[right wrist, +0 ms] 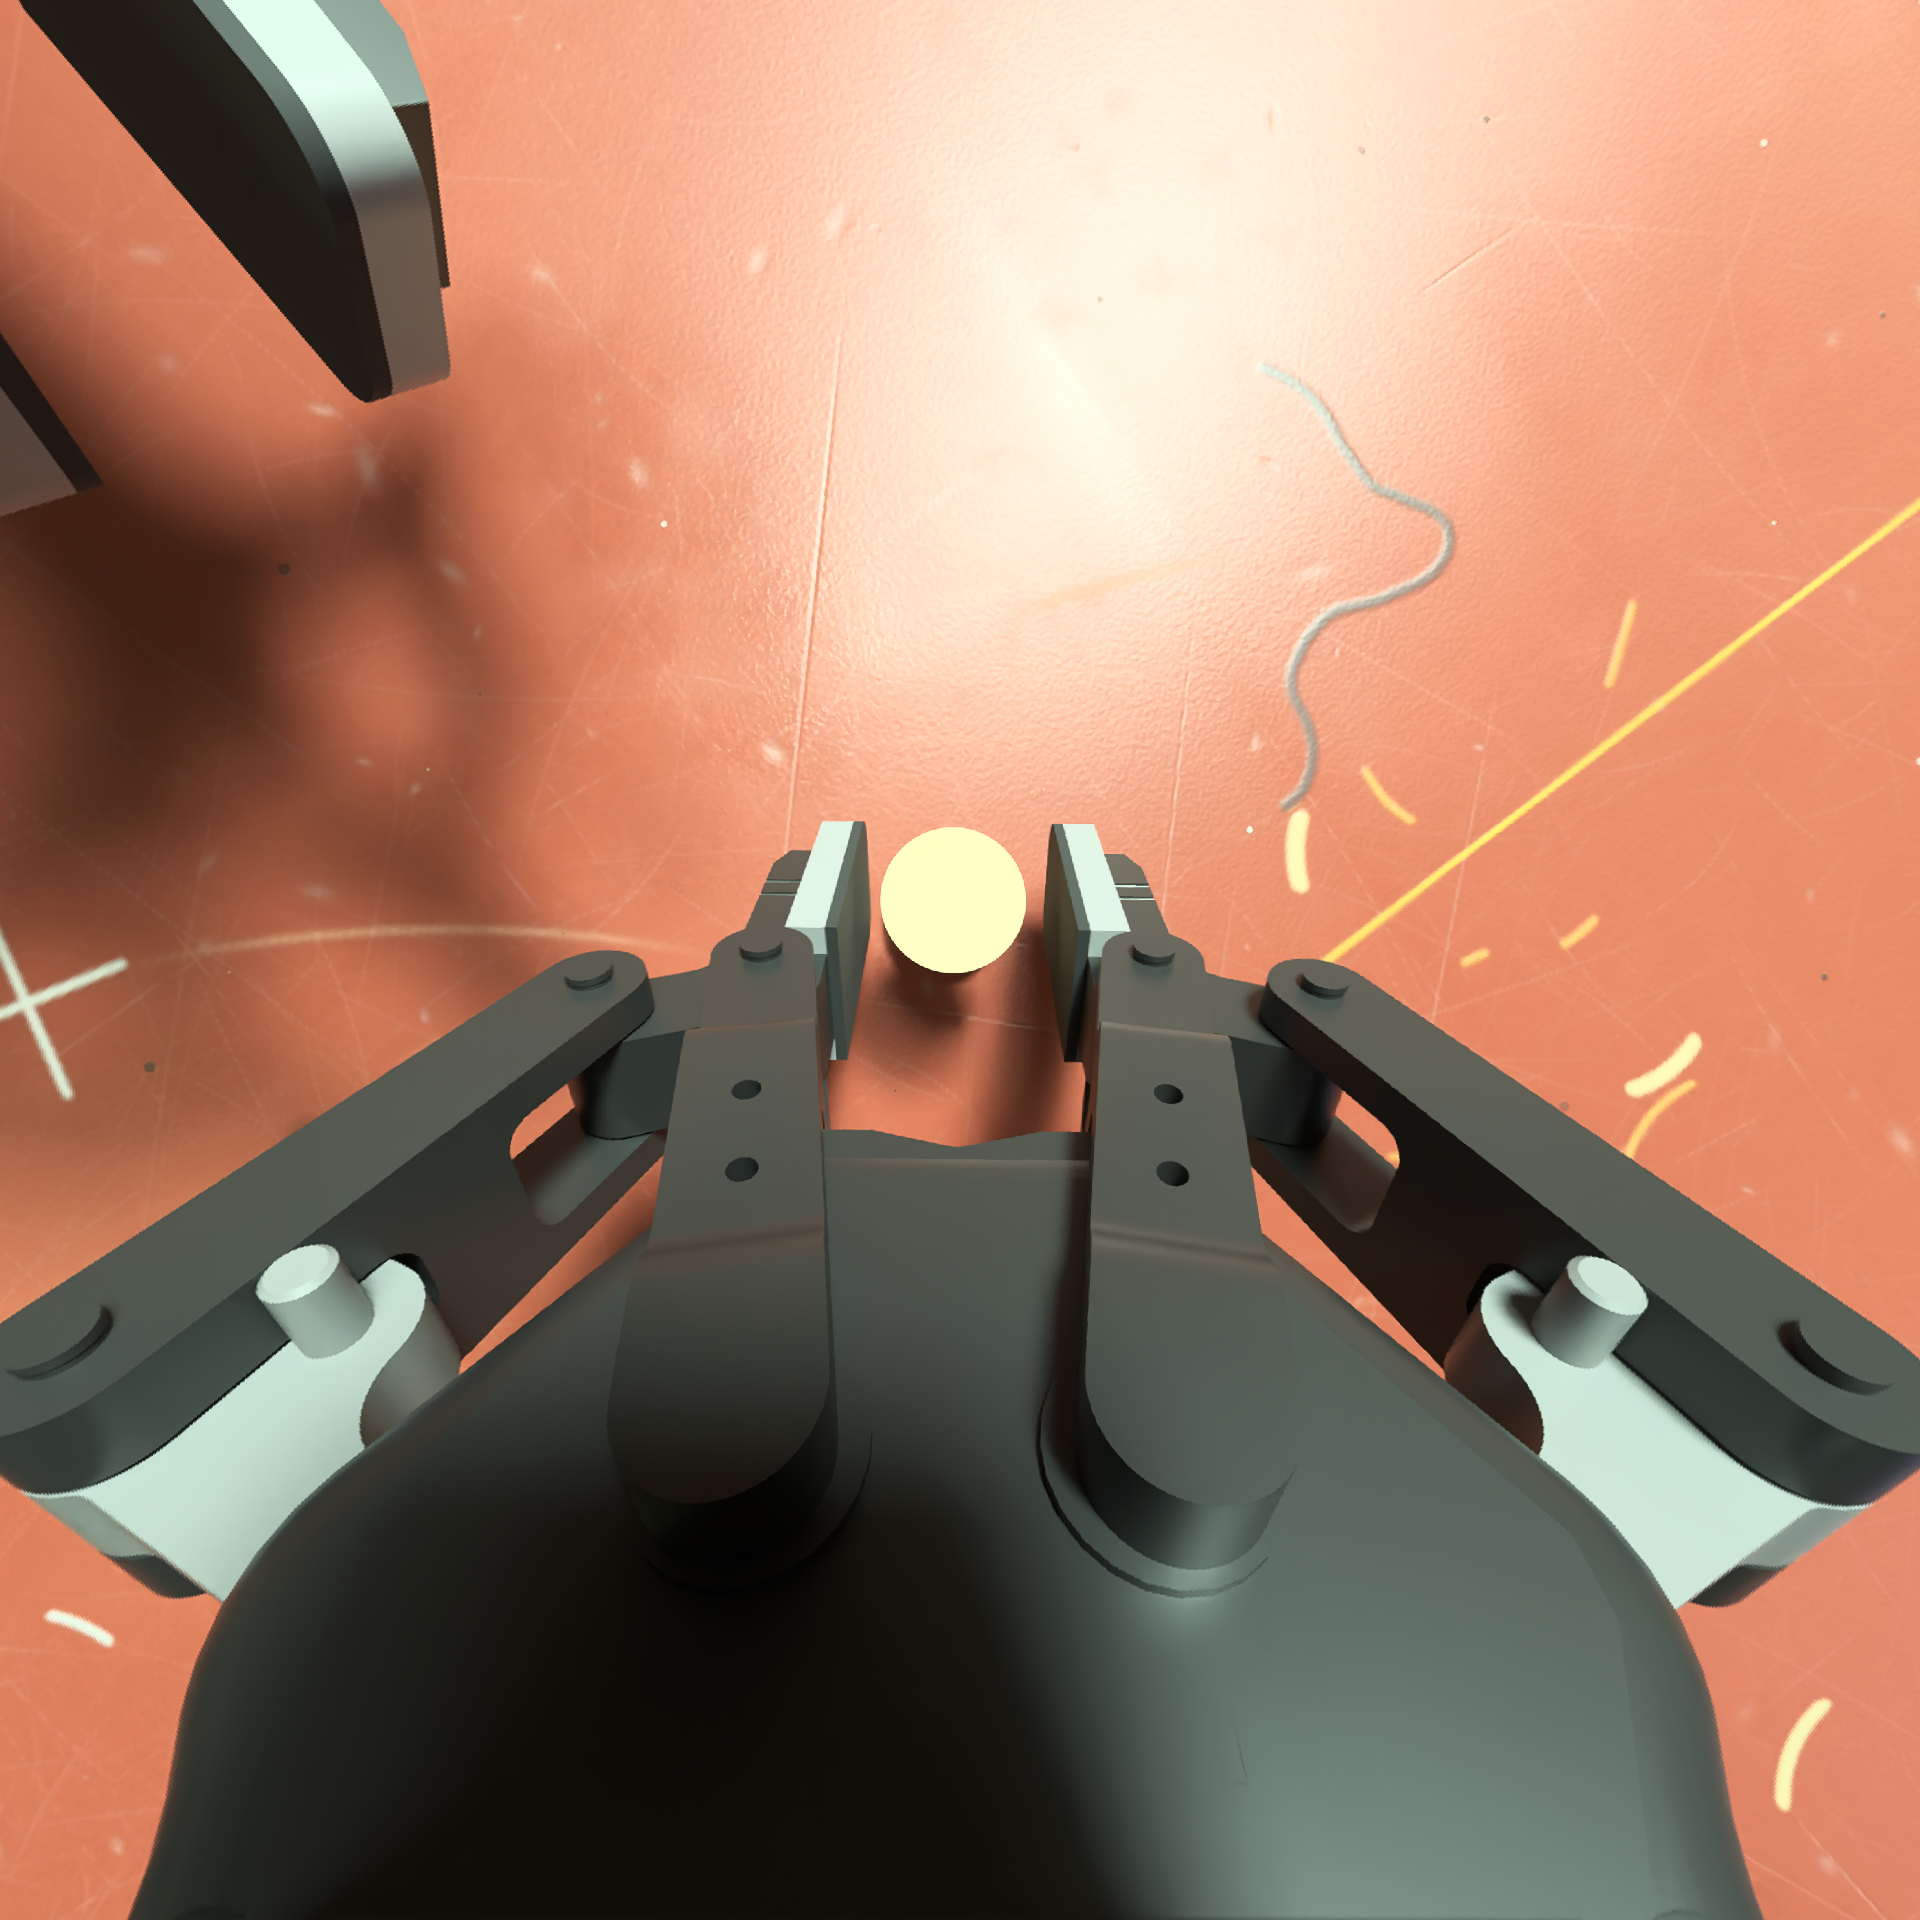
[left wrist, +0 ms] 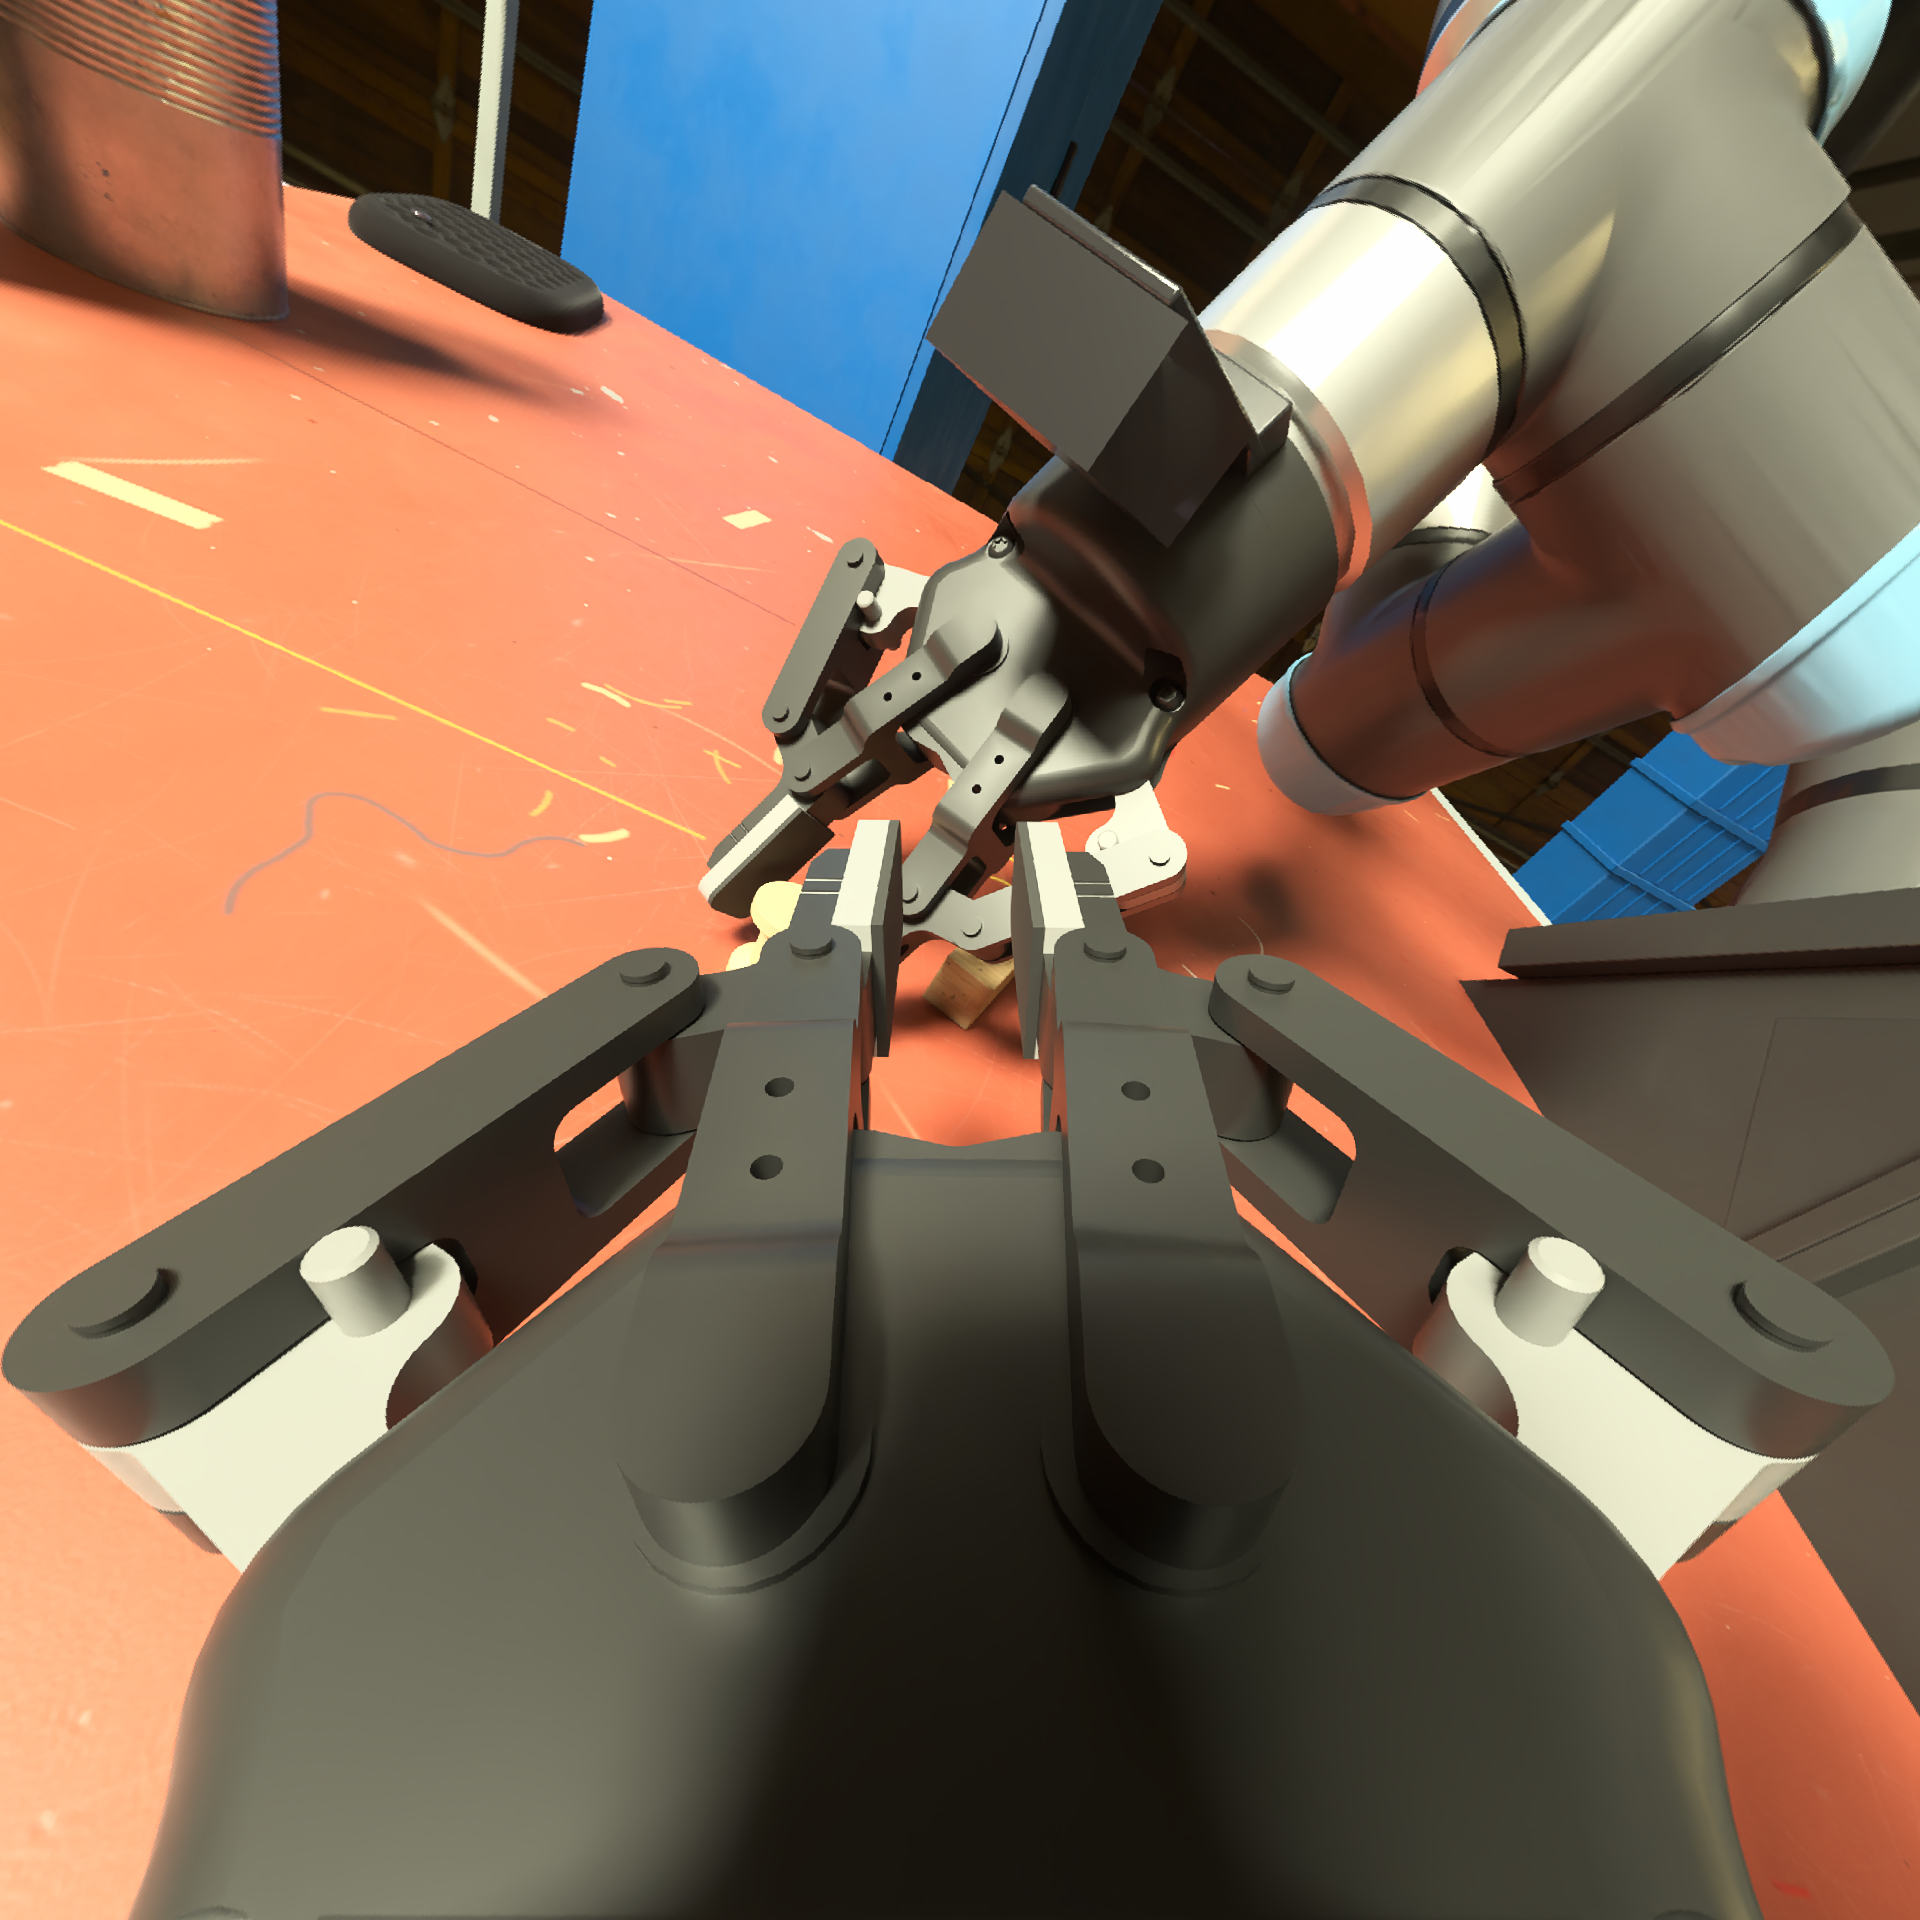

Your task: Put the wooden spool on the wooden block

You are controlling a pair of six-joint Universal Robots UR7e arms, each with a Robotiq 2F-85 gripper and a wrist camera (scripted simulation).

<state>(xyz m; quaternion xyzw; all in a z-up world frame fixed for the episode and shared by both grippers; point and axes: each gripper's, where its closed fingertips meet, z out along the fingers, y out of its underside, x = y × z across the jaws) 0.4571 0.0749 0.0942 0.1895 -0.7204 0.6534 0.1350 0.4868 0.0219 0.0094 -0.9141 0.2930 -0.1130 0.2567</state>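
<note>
Spool: the wooden spool (right wrist: 953,900) stands on the red surface (right wrist: 1039,416), right between the pads of the right claw (right wrist: 956,914).
How it feels: likely light, hard and smooth. Pinch its round sides.
Right claw: open, with small gaps at the spool.
Block: the wooden block (left wrist: 966,989) lies close by.
Left claw (left wrist: 956,935): open and empty, near the block.

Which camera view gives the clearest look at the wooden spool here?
The right wrist view: the wooden spool sits unobstructed, end-on, between the right gripper pads. The left wrist view shows only pale slivers of it behind the grippers.
</note>
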